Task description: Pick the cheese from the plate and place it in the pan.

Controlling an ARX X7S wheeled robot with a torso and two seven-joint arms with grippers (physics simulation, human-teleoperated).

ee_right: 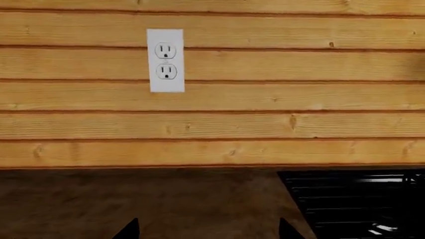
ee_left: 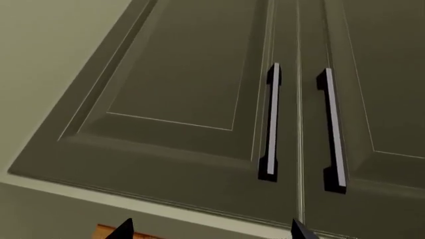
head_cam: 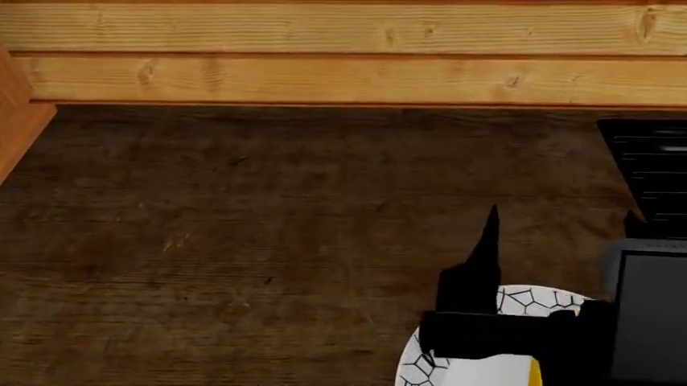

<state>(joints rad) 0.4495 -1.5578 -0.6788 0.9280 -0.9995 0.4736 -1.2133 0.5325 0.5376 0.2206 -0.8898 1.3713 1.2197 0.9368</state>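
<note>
In the head view the plate, white with black mosaic lines, lies at the bottom right of the dark wooden counter. My right arm covers most of it. A small yellow piece of the cheese shows on the plate below the black gripper body. One right fingertip points toward the wall beyond the plate's far rim. The right gripper is open, with only counter between its tips. The left gripper is open too, faces cabinet doors and is absent from the head view. The pan is out of view.
A black stove top with its grate stands at the right of the counter. A wood-plank wall with a white outlet runs behind. Olive cabinet doors with bar handles fill the left wrist view.
</note>
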